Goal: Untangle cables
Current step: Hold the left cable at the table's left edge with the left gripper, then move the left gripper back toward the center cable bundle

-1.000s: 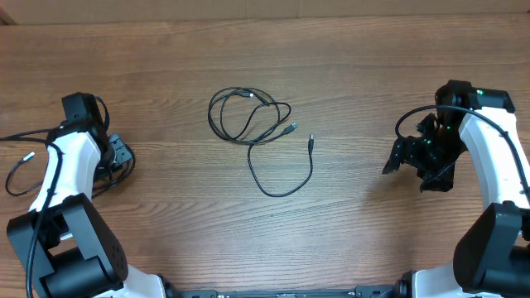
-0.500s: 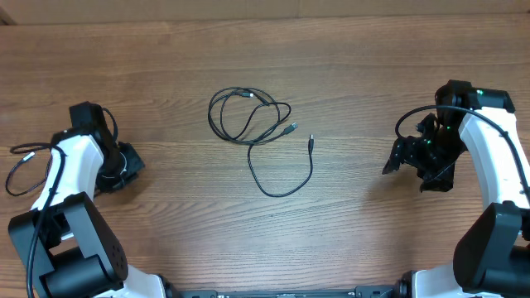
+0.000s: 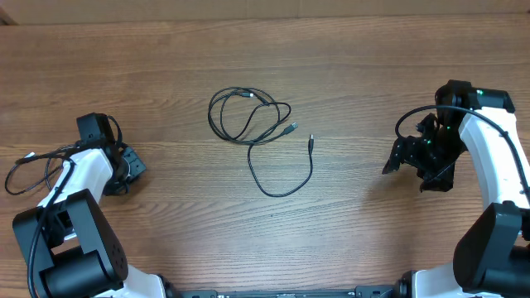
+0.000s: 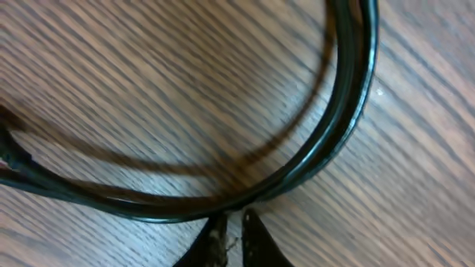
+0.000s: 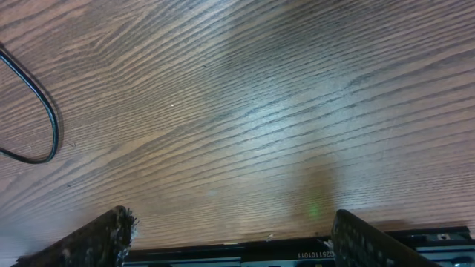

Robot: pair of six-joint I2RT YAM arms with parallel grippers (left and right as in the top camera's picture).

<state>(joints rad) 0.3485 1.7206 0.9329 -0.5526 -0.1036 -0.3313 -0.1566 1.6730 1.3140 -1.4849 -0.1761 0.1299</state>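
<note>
Left gripper (image 4: pixel 231 230) shifted inward, fingers closed, empty; freed cord (image 3: pixel 25 172) seemingly parked aside. Right gripper (image 5: pixel 231 226) fingers spread, well apart from cables (image 3: pixel 248 116).

Wood-grain table (image 3: pixel 348 66). Cables (image 3: pixel 252 142) lie mid-table: a loose coil, one tail curving toward the near edge. Another black cord (image 3: pixel 12 175) at the left edge, probably resting on it too.

Bare table (image 3: pixel 356 108) separates the cables (image 3: pixel 252 120) from the right gripper (image 5: pixel 231 226) at 3 o'clock; at 9 o'clock, a cord (image 4: pixel 326 156) crosses before the left gripper (image 4: pixel 232 226).
</note>
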